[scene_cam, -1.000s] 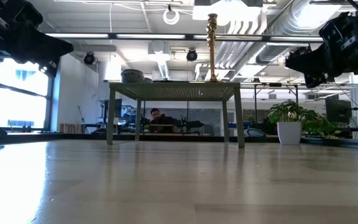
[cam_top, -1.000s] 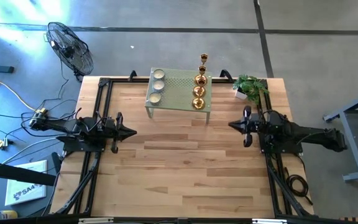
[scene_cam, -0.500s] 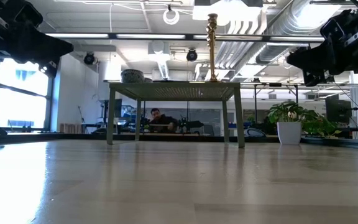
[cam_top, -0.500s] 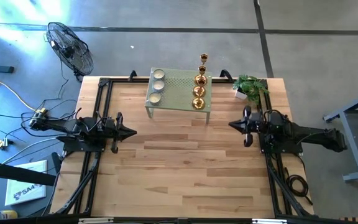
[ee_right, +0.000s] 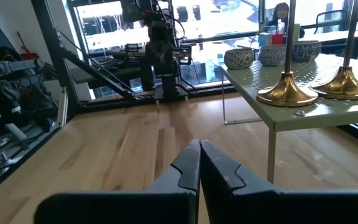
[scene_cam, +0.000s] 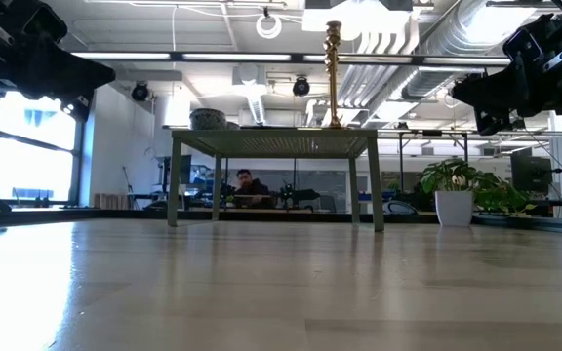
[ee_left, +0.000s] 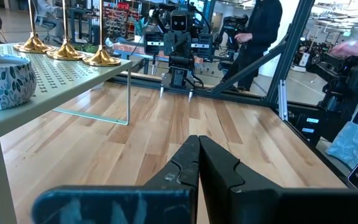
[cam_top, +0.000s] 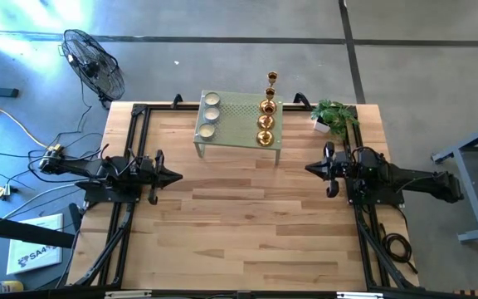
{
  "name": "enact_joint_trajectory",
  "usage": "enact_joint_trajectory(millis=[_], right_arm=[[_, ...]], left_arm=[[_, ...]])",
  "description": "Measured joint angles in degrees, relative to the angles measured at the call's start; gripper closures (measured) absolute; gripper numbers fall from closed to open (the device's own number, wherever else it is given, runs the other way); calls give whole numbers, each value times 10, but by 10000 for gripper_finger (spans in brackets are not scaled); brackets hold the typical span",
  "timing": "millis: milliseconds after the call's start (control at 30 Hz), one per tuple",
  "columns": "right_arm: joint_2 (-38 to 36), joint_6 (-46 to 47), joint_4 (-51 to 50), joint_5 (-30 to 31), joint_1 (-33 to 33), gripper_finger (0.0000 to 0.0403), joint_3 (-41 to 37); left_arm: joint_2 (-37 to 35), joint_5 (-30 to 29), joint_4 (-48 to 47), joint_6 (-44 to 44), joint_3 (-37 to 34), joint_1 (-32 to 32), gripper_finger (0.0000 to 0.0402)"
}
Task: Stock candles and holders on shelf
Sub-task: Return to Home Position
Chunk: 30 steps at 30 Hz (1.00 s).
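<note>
Only my right arm has moved since a second ago, drawing back a shade toward the right edge of the table point(cam_top: 239, 224); everything else stays where it was. My left gripper point(cam_top: 177, 175) hangs over the left side of the table, about midway between the near and far edges. It points inward, its fingers pressed together on nothing. My right gripper point(cam_top: 309, 169) faces it from the right side, well apart from it, fingers likewise together and empty.

Farther on, the shelf point(cam_top: 239, 124) stands near the far edge, roughly centred. On its left end the three candles point(cam_top: 211, 114) sit in a line running near to far, just beside one another. On its right end the three holders point(cam_top: 265, 121) stand upright in a like line. Neither gripper touches the shelf.

A plant point(cam_top: 333, 115) in a white pot stands at the table's far right corner. Beyond the table, the low view shows a person point(scene_cam: 247, 182) far back in the room, seen under the shelf.
</note>
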Motion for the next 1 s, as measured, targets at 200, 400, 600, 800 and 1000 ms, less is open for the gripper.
enact_joint_trajectory(millis=[200, 400, 600, 800, 1000], right_arm=[[0, 0, 1, 0, 3, 401, 0], [-54, 0, -21, 1, 14, 398, -1], [-53, 0, 1, 0, 14, 401, -1], [-53, 0, 2, 0, 14, 396, -1], [-52, 0, 2, 0, 14, 399, -1]], left_arm=[[0, 0, 0, 0, 0, 0, 400], [0, 0, 0, 0, 0, 0, 400], [0, 0, 1, 0, 0, 0, 400], [0, 1, 1, 0, 0, 0, 400], [0, 1, 1, 0, 0, 0, 400]])
